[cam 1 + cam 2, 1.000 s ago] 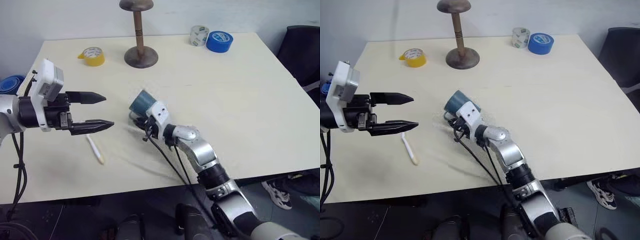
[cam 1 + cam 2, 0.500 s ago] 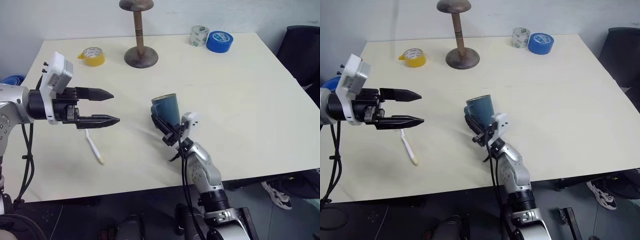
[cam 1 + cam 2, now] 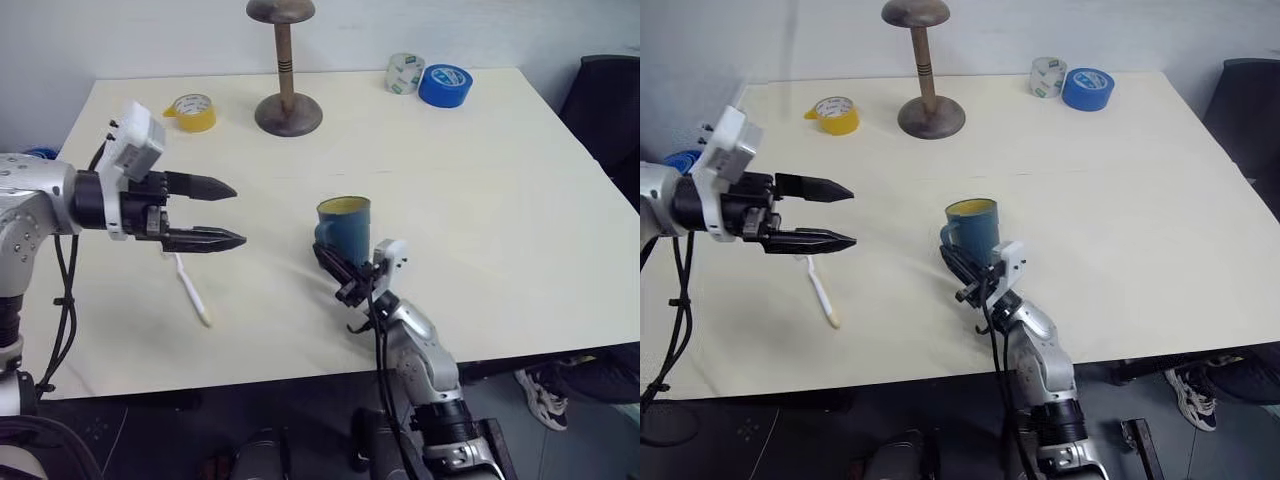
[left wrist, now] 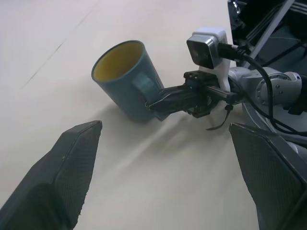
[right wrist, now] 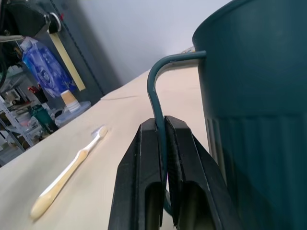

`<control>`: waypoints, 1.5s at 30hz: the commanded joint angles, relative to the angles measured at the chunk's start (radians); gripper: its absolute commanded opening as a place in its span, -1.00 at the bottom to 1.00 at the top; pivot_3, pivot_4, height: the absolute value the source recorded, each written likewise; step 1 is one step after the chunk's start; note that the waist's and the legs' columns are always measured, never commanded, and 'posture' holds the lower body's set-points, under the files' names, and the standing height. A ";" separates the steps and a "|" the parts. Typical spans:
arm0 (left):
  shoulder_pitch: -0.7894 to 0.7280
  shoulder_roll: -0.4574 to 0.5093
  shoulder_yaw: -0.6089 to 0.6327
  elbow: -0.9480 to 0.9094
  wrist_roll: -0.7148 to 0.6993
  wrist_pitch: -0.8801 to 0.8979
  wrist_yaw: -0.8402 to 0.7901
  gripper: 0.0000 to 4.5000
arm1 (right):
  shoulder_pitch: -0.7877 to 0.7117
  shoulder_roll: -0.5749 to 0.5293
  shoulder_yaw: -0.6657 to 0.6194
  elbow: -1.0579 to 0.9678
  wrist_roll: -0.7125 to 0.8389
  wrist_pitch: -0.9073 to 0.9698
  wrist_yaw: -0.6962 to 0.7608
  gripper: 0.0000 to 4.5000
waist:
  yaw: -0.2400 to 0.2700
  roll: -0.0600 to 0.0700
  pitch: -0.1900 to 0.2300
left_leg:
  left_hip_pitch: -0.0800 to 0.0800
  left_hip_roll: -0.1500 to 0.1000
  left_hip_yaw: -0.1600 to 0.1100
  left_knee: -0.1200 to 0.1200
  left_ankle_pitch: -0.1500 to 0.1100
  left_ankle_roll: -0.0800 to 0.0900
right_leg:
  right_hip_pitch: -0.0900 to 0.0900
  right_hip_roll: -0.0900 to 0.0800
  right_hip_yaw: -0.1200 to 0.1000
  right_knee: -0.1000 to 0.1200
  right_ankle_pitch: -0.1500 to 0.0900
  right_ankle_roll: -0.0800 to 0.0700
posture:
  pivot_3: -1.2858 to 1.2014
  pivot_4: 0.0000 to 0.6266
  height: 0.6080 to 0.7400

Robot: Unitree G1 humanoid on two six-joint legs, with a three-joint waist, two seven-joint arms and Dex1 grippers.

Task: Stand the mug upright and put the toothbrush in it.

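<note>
The right pincer [image 5: 163, 143] is clamped shut on the loop handle of the mug [image 3: 346, 226], its two black fingers [image 5: 139, 172] pinching the thin handle between them. The mug stands upright near the middle of the desk [image 3: 480, 180], its yellow inside showing at the open mouth. Whether its base rests fully on the desk or hangs just above it is hard to make out.

Well to the left, the left pincer [image 3: 228, 213] hovers with its jaws spread wide and nothing between them, pointing rightward toward the mug. Just below and nearer than its tips lies the toothbrush [image 3: 191, 290], flat on the desk, well apart from the mug.

The first step, standing the mug up, looks all but done; what remains of it is for the right pincer to let go without tipping the mug. The next move then calls for the left pincer to drop to the toothbrush, close on its slim handle, carry it over and lower it into the open mouth.

The bristle end of the toothbrush is partly hidden behind the left pincer in the head views.
</note>
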 commanded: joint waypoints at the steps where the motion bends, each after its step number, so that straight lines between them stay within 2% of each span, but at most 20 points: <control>1: -0.029 -0.006 0.000 0.013 0.019 -0.027 -0.016 1.00 | 0.040 -0.025 0.028 -0.058 0.003 0.056 -0.019 -0.75 | 0.000 0.000 0.000 | 0.000 0.000 0.000 0.000 0.000 0.000 | 0.000 0.000 0.000 0.000 0.000 0.000 | 0.03 -0.52 1.00; 2: -0.030 -0.013 -0.004 0.016 0.024 -0.035 -0.020 1.00 | 0.054 -0.039 0.043 -0.078 -0.006 0.069 -0.018 -0.66 | 0.000 0.000 0.000 | 0.000 0.000 0.000 0.000 0.000 0.000 | 0.000 0.000 0.000 0.000 0.000 0.000 | 0.03 -0.52 1.00; 7: -0.027 -0.031 -0.011 0.022 0.036 -0.051 -0.031 1.00 | 0.096 -0.093 0.093 -0.138 -0.042 0.118 -0.038 0.09 | 0.001 0.000 0.000 | 0.000 0.000 0.001 0.000 0.000 0.000 | 0.000 0.000 0.000 0.000 0.000 0.000 | 0.03 -0.52 1.00; 10: 0.002 -0.026 -0.006 0.009 0.040 -0.056 -0.039 1.00 | 0.115 -0.161 0.090 -0.202 -0.081 0.187 -0.080 0.51 | 0.002 0.000 0.000 | 0.000 0.000 0.000 0.000 0.000 0.000 | 0.000 0.000 0.000 0.000 0.000 0.000 | 0.03 -0.52 1.00; 14: 0.034 -0.023 0.011 -0.007 0.035 -0.053 -0.032 1.00 | 0.129 -0.247 0.095 -0.271 -0.105 0.242 -0.095 0.51 | 0.014 0.000 0.000 | 0.000 0.000 0.001 0.000 0.000 0.000 | 0.000 0.000 0.001 0.000 0.000 0.000 | 0.03 -0.52 1.00; 17: 0.118 -0.001 0.076 -0.066 0.002 -0.014 -0.004 1.00 | 0.144 -0.392 0.041 -0.426 -0.092 0.378 -0.089 0.51 | 0.021 0.000 0.000 | 0.000 0.000 0.002 0.001 0.000 0.001 | -0.001 0.000 0.002 0.000 0.000 0.000 | 0.03 -0.52 1.00; 21: 0.263 0.010 0.223 -0.199 -0.060 0.105 0.107 1.00 | 0.181 -0.603 -0.084 -0.625 0.029 0.523 -0.003 0.51 | 0.027 -0.001 0.001 | -0.001 0.000 0.002 0.001 -0.001 0.001 | -0.001 0.000 0.003 -0.001 0.000 0.000 | 0.03 -0.52 1.00; 25: 0.372 -0.018 0.342 -0.301 -0.095 0.217 0.256 1.00 | 0.169 -0.721 -0.221 -0.686 0.146 0.614 0.038 0.51 | 0.032 -0.002 0.000 | 0.000 0.000 0.001 0.001 -0.001 0.001 | 0.000 0.000 0.003 -0.001 0.000 0.000 | 0.03 -0.52 1.00; 30: 0.401 -0.162 0.495 -0.397 -0.135 0.557 0.591 1.00 | 0.106 -0.874 -0.362 -0.733 0.401 0.721 0.169 0.98 | 0.047 -0.003 0.000 | 0.001 0.000 0.002 0.001 -0.001 0.002 | 0.000 0.000 0.006 -0.001 0.000 0.000 | 0.03 -0.52 1.00; 33: 0.352 -0.285 0.538 -0.418 -0.062 0.759 0.781 1.00 | -0.001 -0.903 -0.405 -0.704 0.523 0.787 0.121 0.98 | 0.052 -0.004 0.000 | 0.001 0.000 0.002 0.001 -0.001 0.003 | 0.000 0.000 0.007 -0.001 0.000 0.000 | 0.03 -0.52 1.00; 35: 0.363 -0.342 0.540 -0.419 -0.081 0.791 0.890 1.00 | -0.061 -0.938 -0.427 -0.692 0.641 0.816 0.146 0.98 | 0.054 -0.005 0.000 | 0.001 0.000 0.002 0.002 -0.001 0.003 | 0.001 0.000 0.007 -0.001 0.000 0.000 | 0.03 -0.52 1.00; 37: 0.370 -0.411 0.528 -0.422 -0.101 0.791 0.996 1.00 | -0.125 -0.953 -0.425 -0.679 0.682 0.829 0.143 0.98 | 0.059 -0.006 0.000 | 0.001 -0.001 0.002 0.003 -0.001 0.003 | 0.002 -0.001 0.007 -0.001 0.000 0.000 | 0.03 -0.52 1.00; 39: 0.366 -0.468 0.487 -0.414 -0.096 0.791 1.142 1.00 | -0.176 -0.967 -0.413 -0.657 0.710 0.838 0.118 0.98 | 0.064 -0.008 -0.001 | 0.001 -0.001 0.001 0.002 -0.001 0.003 | 0.001 -0.001 0.007 -0.001 0.000 0.000 | 0.03 -0.52 1.00; 41: 0.324 -0.568 0.501 -0.375 -0.102 0.791 1.306 1.00 | -0.197 -0.972 -0.404 -0.644 0.721 0.839 0.102 0.98 | 0.074 -0.008 -0.001 | 0.001 -0.001 0.001 0.003 -0.001 0.003 | 0.002 -0.001 0.007 -0.001 0.000 0.000 | 0.03 -0.52 1.00; 45: 0.186 -0.702 0.513 -0.248 -0.047 0.791 1.513 1.00 | -0.178 -0.968 -0.382 -0.658 0.697 0.818 0.079 0.98 | 0.083 -0.012 -0.002 | 0.000 -0.001 0.000 0.006 -0.001 0.003 | 0.002 -0.001 0.007 -0.001 0.000 0.000 | 0.03 -0.52 1.00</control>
